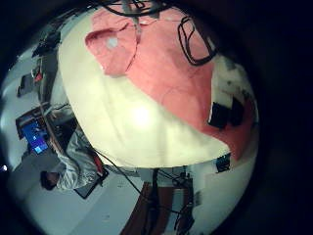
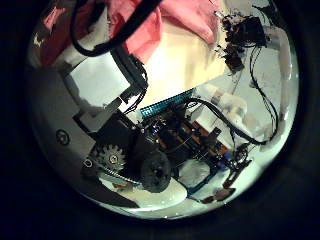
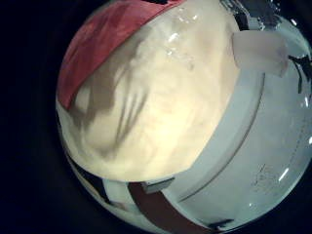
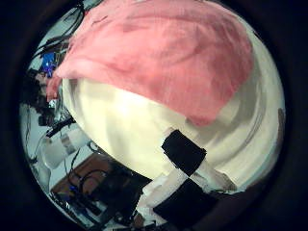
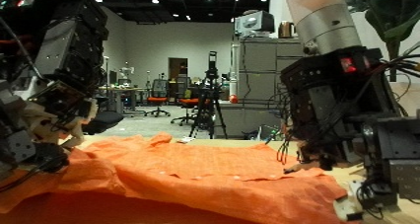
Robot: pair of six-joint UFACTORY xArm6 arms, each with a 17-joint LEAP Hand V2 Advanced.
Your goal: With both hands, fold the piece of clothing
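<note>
An orange piece of clothing (image 5: 197,175) lies spread on the pale table, rumpled along its near edge. My left hand (image 5: 46,86) hangs above one end of it and my right hand (image 5: 348,115) above the other; neither touches it. The left little finger side palm view shows the clothing (image 1: 166,64) from high up, covering one side of the table (image 1: 147,122). In the right thumb side palm view the clothing (image 4: 164,53) lies beyond a straight finger (image 4: 178,178). The left hand's fingers (image 2: 110,110) look relaxed and hold nothing.
Bare table (image 4: 125,125) shows beside the clothing, with its rounded edge (image 3: 210,146) close under the right palm. Behind the table stand a tripod (image 5: 210,96) and a grey cabinet (image 5: 256,86).
</note>
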